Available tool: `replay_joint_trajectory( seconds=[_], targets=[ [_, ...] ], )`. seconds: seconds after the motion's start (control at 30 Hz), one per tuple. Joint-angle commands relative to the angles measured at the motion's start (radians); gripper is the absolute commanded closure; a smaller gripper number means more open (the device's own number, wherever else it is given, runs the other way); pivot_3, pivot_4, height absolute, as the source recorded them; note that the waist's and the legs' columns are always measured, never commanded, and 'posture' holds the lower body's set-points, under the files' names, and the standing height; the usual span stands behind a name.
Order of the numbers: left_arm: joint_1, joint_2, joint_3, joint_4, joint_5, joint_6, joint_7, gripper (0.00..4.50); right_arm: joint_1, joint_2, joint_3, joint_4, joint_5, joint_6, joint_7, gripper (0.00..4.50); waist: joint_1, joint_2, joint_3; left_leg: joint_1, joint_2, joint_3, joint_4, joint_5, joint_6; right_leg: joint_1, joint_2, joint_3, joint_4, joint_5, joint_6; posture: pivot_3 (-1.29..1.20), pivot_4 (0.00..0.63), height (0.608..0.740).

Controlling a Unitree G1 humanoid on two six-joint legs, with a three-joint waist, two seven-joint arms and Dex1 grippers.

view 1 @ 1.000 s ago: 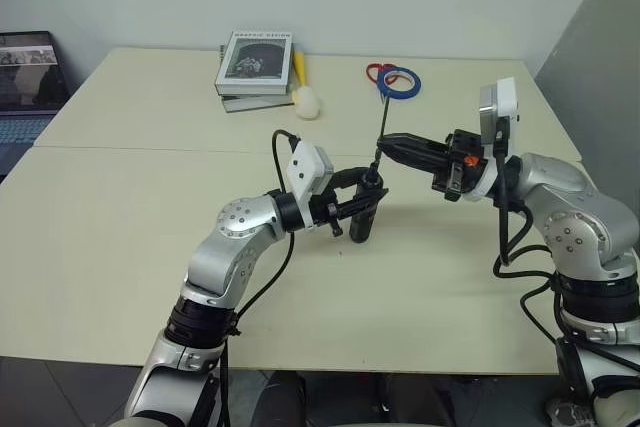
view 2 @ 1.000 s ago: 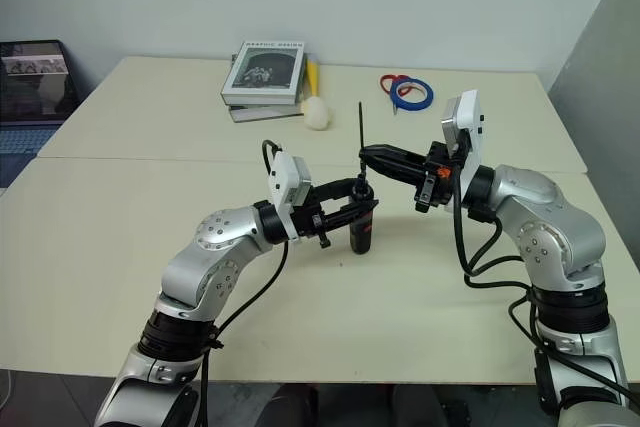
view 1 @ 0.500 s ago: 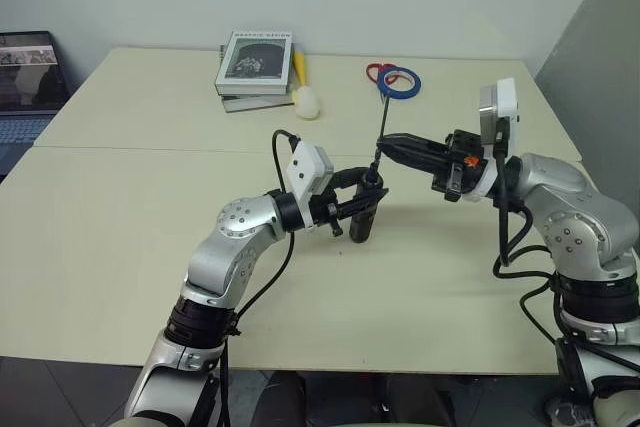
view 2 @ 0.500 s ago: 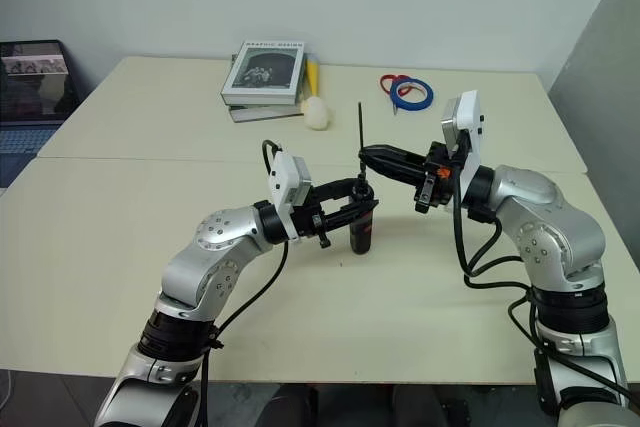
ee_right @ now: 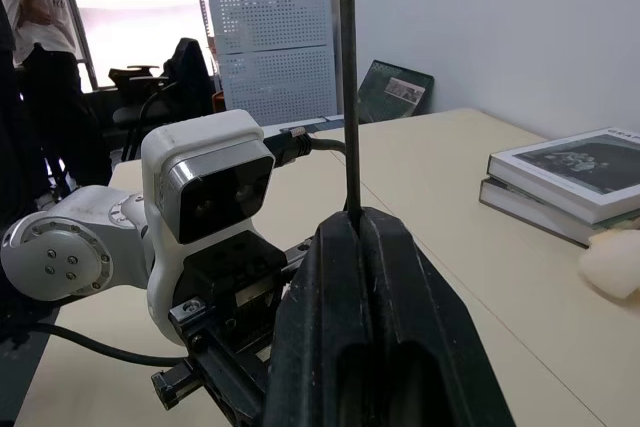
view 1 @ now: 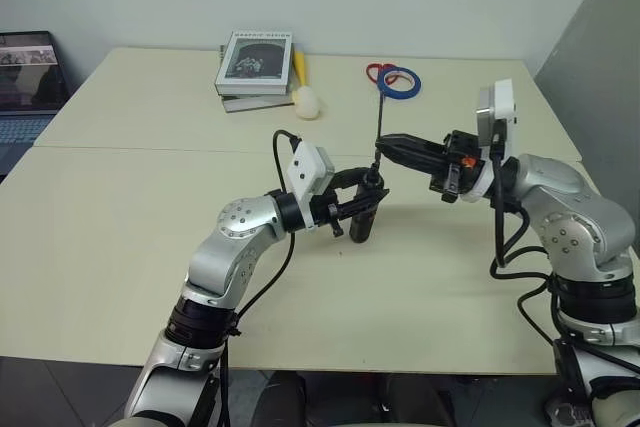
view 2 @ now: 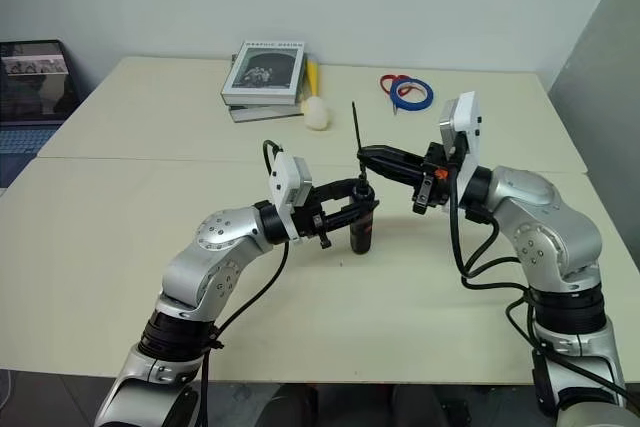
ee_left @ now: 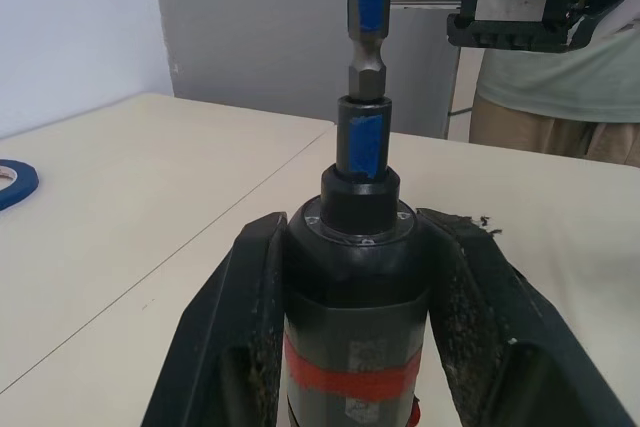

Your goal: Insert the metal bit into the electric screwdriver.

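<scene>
Bit (view 1: 380, 129) pinched in right gripper (view 1: 385, 144); left gripper (view 1: 368, 197) clamps screwdriver (view 1: 363, 213) beneath.

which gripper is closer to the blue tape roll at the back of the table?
Right. The right gripper, shut on the metal bit, sits just in front of the blue tape roll. The left gripper, clamping the electric screwdriver, is lower and further from it.

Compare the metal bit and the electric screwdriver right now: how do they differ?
The metal bit is a needle-thin grey rod; the electric screwdriver is a thick black body with a red band. The bit is pinched by the right tool; the screwdriver is clamped in the left tool. The bit sits above; the screwdriver below. Both stand roughly upright above the table.
</scene>
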Motion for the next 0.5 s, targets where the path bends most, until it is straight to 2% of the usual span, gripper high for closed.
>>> replay_joint_trajectory(
  seconds=[0.03,0.5],
  targets=[
    [0.010,0.016,-0.010,-0.004,0.022,0.015,0.001,2.86,-0.022,0.003,-0.010,-0.020,0.009,-0.009,0.005,4.50,0.000,0.000,0.000,0.000,0.000,0.000,0.000,0.000,0.000,0.000,0.000,0.000,0.000,0.000,0.000,0.00,0.150,0.740],
    [0.009,0.018,-0.011,0.000,0.024,0.012,-0.001,2.86,-0.004,-0.013,-0.010,-0.027,0.009,-0.001,0.015,4.50,0.000,0.000,0.000,0.000,0.000,0.000,0.000,0.000,0.000,0.000,0.000,0.000,-0.001,0.000,0.000,0.00,0.150,0.740]
  ],
)
